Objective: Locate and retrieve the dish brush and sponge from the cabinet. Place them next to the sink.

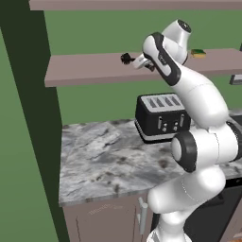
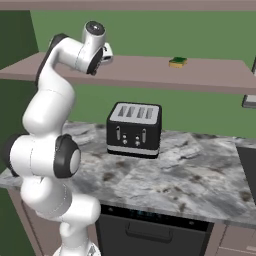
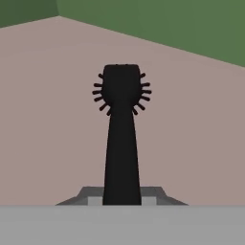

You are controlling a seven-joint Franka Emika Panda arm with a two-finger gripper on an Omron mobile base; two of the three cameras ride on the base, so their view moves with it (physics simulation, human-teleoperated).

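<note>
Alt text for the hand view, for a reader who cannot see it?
A slim black dish brush with a round bristled head points away from the camera, its handle running down between the shut claw. It lies over a flat mauve-brown shelf board with a green back wall.

Even, flat rendered light, no clear source. Soft sheen on white arm (image 1: 198, 94). Faint shade under shelf (image 1: 94, 71) below claw. Edges slightly jagged, low-res. No blur, no glare, no edge distortion.

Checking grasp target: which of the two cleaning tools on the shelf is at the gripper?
The dish brush, black, at the shelf's left; the gripper is shut on its handle. The green-topped sponge lies apart, further right.
</note>
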